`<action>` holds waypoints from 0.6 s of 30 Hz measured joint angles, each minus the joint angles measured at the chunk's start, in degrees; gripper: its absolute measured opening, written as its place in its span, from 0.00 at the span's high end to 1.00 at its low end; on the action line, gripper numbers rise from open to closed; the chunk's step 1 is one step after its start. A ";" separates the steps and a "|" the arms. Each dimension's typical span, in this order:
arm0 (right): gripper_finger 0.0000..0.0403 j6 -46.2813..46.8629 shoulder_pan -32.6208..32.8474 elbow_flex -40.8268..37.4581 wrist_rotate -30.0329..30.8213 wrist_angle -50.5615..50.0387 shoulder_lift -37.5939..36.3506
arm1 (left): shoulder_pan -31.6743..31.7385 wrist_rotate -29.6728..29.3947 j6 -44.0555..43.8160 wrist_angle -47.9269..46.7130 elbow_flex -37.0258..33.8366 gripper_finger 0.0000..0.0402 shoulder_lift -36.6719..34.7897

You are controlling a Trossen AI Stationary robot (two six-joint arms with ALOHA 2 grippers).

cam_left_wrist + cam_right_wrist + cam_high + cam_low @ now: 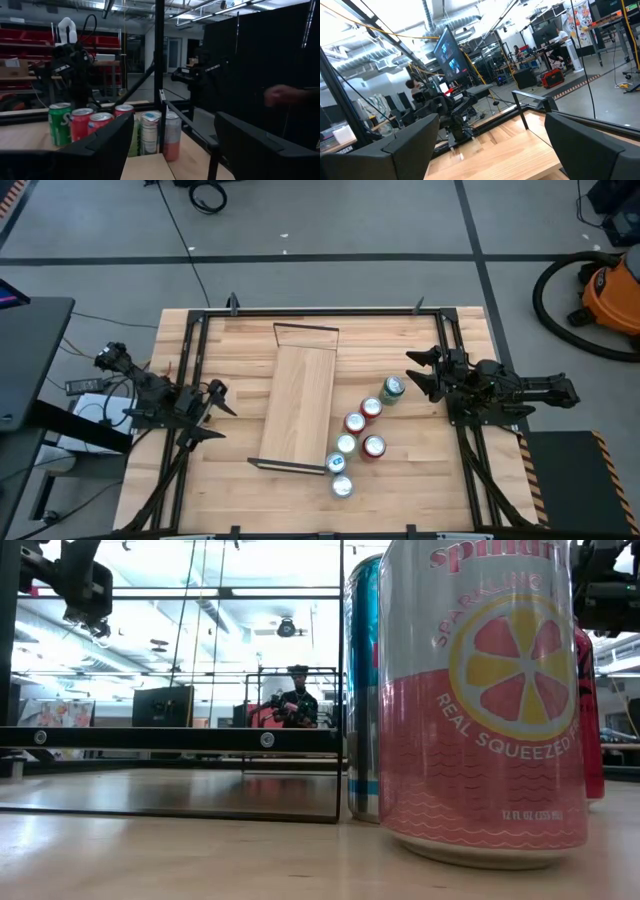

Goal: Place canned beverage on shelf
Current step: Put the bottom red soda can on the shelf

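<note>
The shelf [300, 395] is a long light-wood plank lying on the tabletop at the centre, with a black wire frame at its far end [306, 330] and one at its near end [285, 467]. Several cans stand upright on the table to its right, from a green one [392, 388] down to a silver one [341, 486]. In the low view a pink grapefruit can [480, 700] stands closest. My left gripper [222, 398] is open left of the shelf, and the cans show beyond its fingers [174, 120]. My right gripper [415, 372] is open just right of the green can.
Black rails [190, 370] run along the table's left, right and far sides. An orange vacuum [610, 290] stands on the floor off the far right corner. A person's hand [282, 94] shows beyond the table. Bare wood [240, 350] lies left of the shelf.
</note>
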 joint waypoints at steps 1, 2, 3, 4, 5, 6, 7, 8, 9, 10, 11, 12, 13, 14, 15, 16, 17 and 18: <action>0.07 0.01 -0.01 -0.01 0.00 0.00 -0.02 | 0.00 0.00 -0.16 0.03 0.00 0.28 0.00; 0.07 0.01 0.01 -0.01 0.00 0.00 -0.02 | 0.00 0.00 -0.29 0.07 0.00 0.28 0.00; 0.07 0.00 0.01 0.00 0.00 0.00 0.00 | 0.00 0.00 -0.29 0.21 0.00 0.28 0.00; 0.07 0.00 0.00 0.00 0.00 0.01 -0.01 | 0.00 0.00 -0.29 0.63 0.00 0.28 0.02; 0.07 -0.01 0.00 -0.01 0.00 0.00 0.00 | 0.04 -0.04 -0.29 0.88 0.00 0.28 0.01; 0.07 0.00 0.00 0.01 0.00 0.00 0.00 | 0.04 -0.07 -0.30 0.95 0.00 0.28 0.00; 0.07 0.01 0.01 0.01 -0.02 0.00 -0.02 | 0.04 -0.07 -0.30 0.94 0.00 0.28 0.00; 0.07 -0.01 0.01 0.00 0.00 0.00 -0.02 | 0.04 -0.07 -0.32 0.83 0.00 0.28 0.00; 0.07 0.01 0.00 0.01 0.00 0.00 0.00 | 0.04 -0.07 -0.33 0.64 0.00 0.28 0.00; 0.07 0.01 0.00 -0.01 -0.01 0.01 -0.02 | 0.04 -0.08 -0.34 0.37 0.00 0.28 0.00; 0.07 0.01 -0.01 -0.01 0.00 0.09 0.00 | 0.04 -0.09 -0.36 0.17 0.00 0.28 0.00; 0.07 0.01 0.01 -0.01 0.04 0.47 0.00 | 0.04 -0.09 -0.36 0.17 0.00 0.28 0.00; 0.07 0.01 0.01 -0.01 0.38 1.16 0.00 | 0.04 -0.13 -0.36 0.20 0.00 0.28 0.00; 0.07 0.01 0.01 -0.01 0.83 1.88 -0.02 | 0.04 -0.13 -0.36 0.25 0.00 0.28 0.00; 0.07 -0.01 -0.01 0.01 1.34 2.47 -0.02 | 0.03 -0.15 -0.36 0.40 0.00 0.28 0.00; 0.07 0.00 0.01 0.01 1.53 3.09 -0.01 | 0.04 -0.15 -0.39 0.46 0.00 0.28 0.00; 0.07 0.00 0.00 0.01 1.55 3.97 0.00 | 0.04 -0.15 -0.71 0.61 0.00 0.28 0.00; 0.07 0.02 -0.01 0.01 1.55 5.10 -0.01 | 0.04 -0.16 -1.80 0.89 0.00 0.28 0.00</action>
